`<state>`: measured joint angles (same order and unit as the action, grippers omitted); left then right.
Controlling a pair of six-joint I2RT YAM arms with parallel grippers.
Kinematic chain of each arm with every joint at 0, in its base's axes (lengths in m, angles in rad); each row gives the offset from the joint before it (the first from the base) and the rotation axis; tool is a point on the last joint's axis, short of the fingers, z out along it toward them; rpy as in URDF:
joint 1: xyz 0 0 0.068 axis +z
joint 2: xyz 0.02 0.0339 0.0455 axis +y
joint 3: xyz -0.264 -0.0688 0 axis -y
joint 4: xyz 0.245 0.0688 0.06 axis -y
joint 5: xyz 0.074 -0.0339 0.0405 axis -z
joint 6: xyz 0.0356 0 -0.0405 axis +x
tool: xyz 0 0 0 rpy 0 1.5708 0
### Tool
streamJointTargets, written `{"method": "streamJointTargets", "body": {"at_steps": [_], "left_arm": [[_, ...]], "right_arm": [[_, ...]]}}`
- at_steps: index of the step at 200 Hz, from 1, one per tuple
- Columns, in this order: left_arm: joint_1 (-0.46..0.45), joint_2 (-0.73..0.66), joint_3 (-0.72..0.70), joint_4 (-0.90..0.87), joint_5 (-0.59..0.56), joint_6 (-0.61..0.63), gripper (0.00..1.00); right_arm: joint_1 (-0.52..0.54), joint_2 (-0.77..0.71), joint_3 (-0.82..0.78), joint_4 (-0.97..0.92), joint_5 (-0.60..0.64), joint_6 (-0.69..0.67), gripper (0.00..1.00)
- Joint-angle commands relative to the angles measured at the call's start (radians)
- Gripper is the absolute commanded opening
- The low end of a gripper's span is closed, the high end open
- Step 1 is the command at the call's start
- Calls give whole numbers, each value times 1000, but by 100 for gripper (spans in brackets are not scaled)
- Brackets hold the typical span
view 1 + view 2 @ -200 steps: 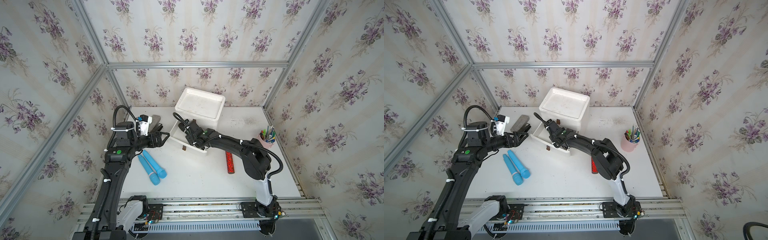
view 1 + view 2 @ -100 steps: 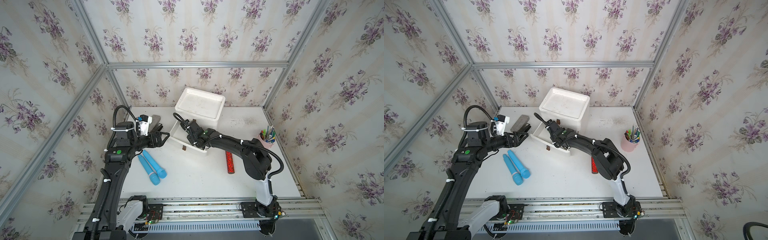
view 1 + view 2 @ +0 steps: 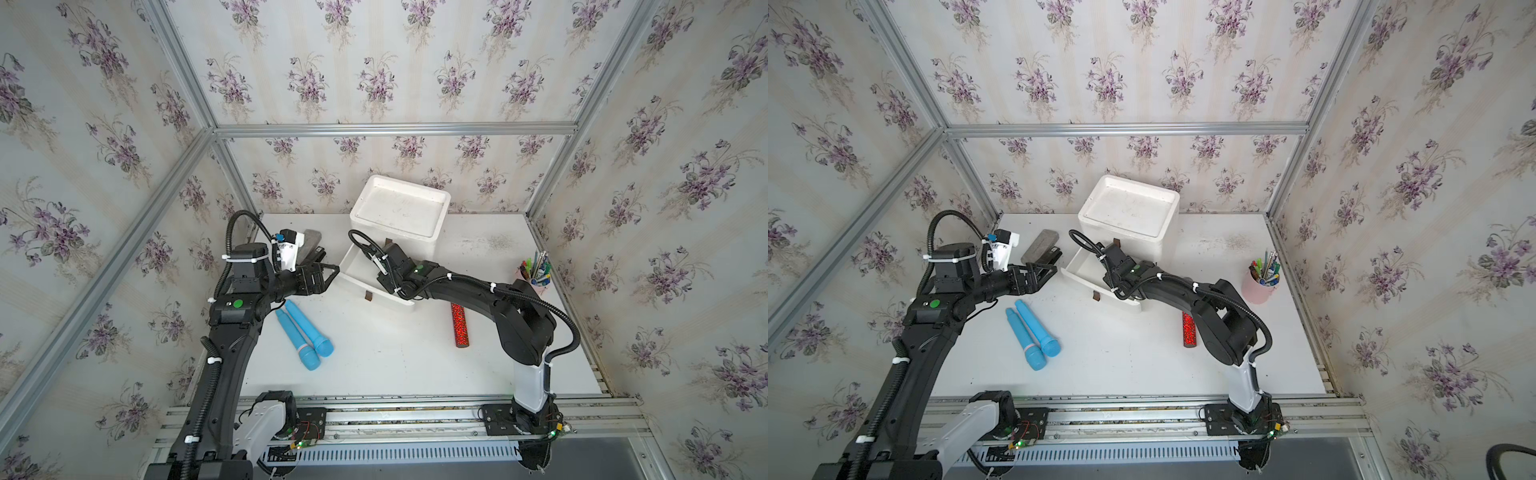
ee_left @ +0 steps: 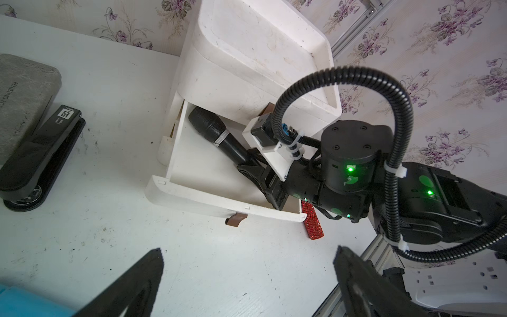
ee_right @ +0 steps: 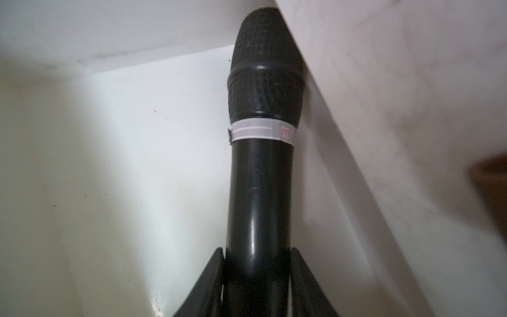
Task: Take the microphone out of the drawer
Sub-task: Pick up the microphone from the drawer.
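Observation:
A black microphone [image 4: 216, 134] lies slantwise in the white drawer [image 4: 192, 197], which is pulled out of the white cabinet [image 3: 399, 208]. Its mesh head [image 5: 264, 79] rests against the cabinet front. My right gripper [image 5: 257, 251] reaches into the drawer [image 3: 374, 293] and is shut on the microphone's handle, one finger on each side. In both top views the right wrist hides the microphone. My left gripper [image 4: 248, 258] hovers open over the table to the left of the drawer [image 3: 1084, 282], holding nothing. It also shows in a top view [image 3: 330, 272].
Two blue microphones [image 3: 305, 332] lie on the table near the left arm. A red glitter cylinder [image 3: 459, 324] lies beside the right arm. A pink pen cup [image 3: 534, 276] stands at the right. A grey case [image 3: 1040, 245] and a black stapler [image 4: 41, 153] sit behind the left gripper.
The right gripper's jaws have closed on the microphone's handle inside the drawer. Both arms have stayed almost where they were.

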<state>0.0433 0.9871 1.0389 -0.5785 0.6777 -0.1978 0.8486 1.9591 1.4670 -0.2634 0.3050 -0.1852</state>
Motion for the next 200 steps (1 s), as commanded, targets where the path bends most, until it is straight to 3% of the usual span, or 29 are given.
{"method": "streamJointTargets", "body": {"at_steps": [1,51,90,116,200], "left_arm": [[0,1,9,17,0,5,99],[0,4,12,17,0,5,99],[0,4,11,17,1,4,99],[-2,4,12,17,0,5,99],[0,1,12,17,0,5,99]], "right_arm": [[-3,-25,-14,28,-26,-98,36],[-6,-74,-48,82,-78,-135,34],[-6,-95,-47,84,-105,-148,26],[-6,-107,-46,86,-109,-155,0],[-6,-162,-45,57,-145,-153,0]]}}
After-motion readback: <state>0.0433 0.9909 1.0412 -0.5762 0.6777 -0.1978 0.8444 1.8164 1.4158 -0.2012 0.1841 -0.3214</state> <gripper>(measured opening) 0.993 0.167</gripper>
